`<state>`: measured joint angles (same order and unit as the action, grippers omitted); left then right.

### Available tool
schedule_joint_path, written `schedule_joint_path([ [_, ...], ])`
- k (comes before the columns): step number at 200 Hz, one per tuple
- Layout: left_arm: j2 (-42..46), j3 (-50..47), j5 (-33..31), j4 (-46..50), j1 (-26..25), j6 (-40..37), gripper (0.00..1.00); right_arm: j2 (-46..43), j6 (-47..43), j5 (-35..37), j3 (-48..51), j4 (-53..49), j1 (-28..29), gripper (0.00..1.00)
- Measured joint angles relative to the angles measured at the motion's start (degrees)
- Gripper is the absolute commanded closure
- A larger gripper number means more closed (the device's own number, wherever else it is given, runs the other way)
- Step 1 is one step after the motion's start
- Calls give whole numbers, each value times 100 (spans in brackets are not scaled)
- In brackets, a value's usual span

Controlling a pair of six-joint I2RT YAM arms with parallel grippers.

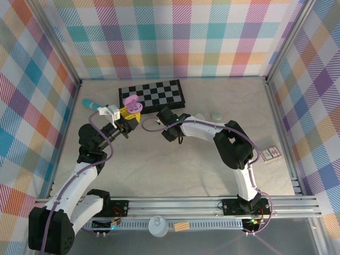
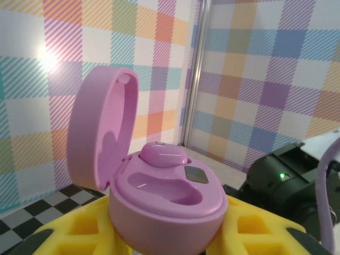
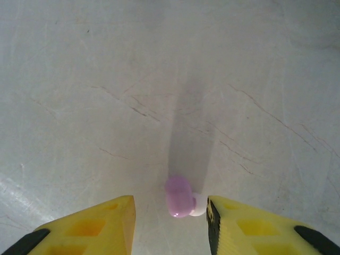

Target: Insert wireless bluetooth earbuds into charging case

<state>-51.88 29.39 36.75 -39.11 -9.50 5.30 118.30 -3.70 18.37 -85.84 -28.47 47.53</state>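
My left gripper (image 1: 127, 115) is shut on the pink charging case (image 1: 130, 102) and holds it up with its lid (image 2: 101, 127) open. In the left wrist view the case body (image 2: 164, 212) sits between the yellow fingers (image 2: 53, 234). One pink earbud (image 2: 162, 154) lies in the far slot, and the near slot (image 2: 164, 188) is empty. A second pink earbud (image 3: 179, 196) with a white tip lies on the table. My right gripper (image 3: 171, 226) stands open over it, a finger on each side, the right finger (image 3: 249, 226) close to the tip. From above, the right gripper (image 1: 169, 130) points down just right of the case.
A black-and-white checkerboard (image 1: 154, 94) lies behind the case. A teal object (image 1: 87, 103) rests at the far left, a pale green pebble-shaped case (image 1: 216, 115) right of the board, and a small card (image 1: 271, 154) near the right wall. Plaid walls enclose three sides of the table.
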Motion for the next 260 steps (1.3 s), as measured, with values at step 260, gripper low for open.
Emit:
schedule_joint_path([
  [260, -11, -74, 129, -146, 33, 160, 76, 852, -881, 1958, -708, -522, 527, 70],
])
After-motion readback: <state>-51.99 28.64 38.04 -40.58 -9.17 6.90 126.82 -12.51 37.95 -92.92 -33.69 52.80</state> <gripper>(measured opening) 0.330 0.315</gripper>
